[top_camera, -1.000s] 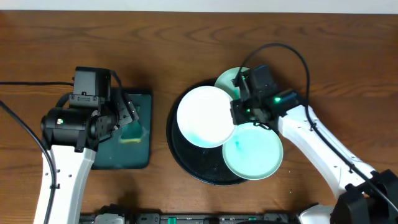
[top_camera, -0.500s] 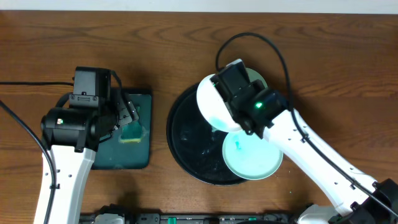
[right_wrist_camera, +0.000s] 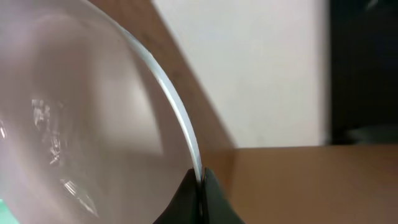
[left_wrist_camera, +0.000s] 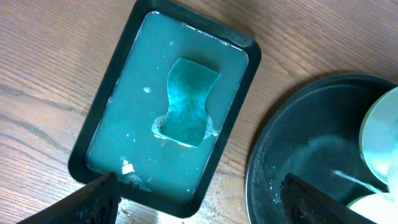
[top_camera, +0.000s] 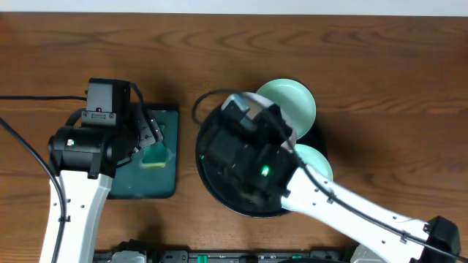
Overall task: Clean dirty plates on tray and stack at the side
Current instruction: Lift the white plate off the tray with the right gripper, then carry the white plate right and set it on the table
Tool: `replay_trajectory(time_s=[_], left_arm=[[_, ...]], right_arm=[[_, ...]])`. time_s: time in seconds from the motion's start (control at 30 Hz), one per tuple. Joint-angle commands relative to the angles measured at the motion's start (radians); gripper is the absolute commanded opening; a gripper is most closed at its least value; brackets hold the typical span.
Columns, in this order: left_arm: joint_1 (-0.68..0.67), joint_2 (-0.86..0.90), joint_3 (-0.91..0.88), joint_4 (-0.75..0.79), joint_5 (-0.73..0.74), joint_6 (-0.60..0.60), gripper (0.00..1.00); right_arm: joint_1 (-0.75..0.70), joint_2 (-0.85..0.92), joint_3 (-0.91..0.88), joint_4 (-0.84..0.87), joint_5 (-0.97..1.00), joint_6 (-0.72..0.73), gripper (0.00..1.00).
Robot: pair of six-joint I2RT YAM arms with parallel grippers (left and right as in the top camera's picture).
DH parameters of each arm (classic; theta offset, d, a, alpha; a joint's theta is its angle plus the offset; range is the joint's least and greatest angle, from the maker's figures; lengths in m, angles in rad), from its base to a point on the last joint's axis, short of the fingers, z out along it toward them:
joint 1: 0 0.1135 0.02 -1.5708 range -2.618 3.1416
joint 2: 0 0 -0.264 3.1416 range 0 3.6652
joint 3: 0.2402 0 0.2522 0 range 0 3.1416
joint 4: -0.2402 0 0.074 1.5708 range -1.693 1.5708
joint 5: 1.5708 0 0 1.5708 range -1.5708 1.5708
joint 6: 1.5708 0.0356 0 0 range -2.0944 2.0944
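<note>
Closest in, right gripper (right_wrist_camera: 200, 185): fingertips pressed together on the rim of the white plate (right_wrist_camera: 81, 106), pinching it. The plate is tipped steeply, and its pale face fills the left of the wrist view.

Next, left gripper (left_wrist_camera: 200, 182): fingers spread wide with nothing between them, hovering above the near end of the dark-green tray (left_wrist_camera: 118, 118). That tray holds cloudy, soapy water. A teal sponge (left_wrist_camera: 186, 102) lies flat near its middle, foam along its near edge. The black tray (left_wrist_camera: 292, 137) sits just beside it, not touching, with wet streaks on its floor.

Overhead: the right arm (top_camera: 248, 157) is raised over the black tray and hides most of it. Parts of the held plate can be made out beneath it. One mint plate (top_camera: 319, 159) lies at the tray's right side, half under the arm. Farther back, a second mint plate (top_camera: 289, 102) overlaps the tray's far rim. A brown wooden table (top_camera: 395, 66) is under everything.
</note>
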Motion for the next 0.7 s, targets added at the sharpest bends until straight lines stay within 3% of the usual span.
replay_trajectory(time_s=[0.0, 0.57, 0.67], left_arm=[[0.001, 0.004, 0.000, -0.002, -0.006, -0.001, 0.83], [0.001, 0.004, 0.000, -0.002, -0.006, 0.002, 0.83], [0.001, 0.004, 0.000, 0.002, -0.006, 0.002, 0.83]], right_arm=[[0.060, -0.016, 0.025, 0.003, 0.206, -0.075, 0.01], [0.105, -0.016, 0.025, 0.014, 0.233, -0.093, 0.01], [0.095, -0.016, 0.025, 0.021, 0.070, -0.075, 0.01]])
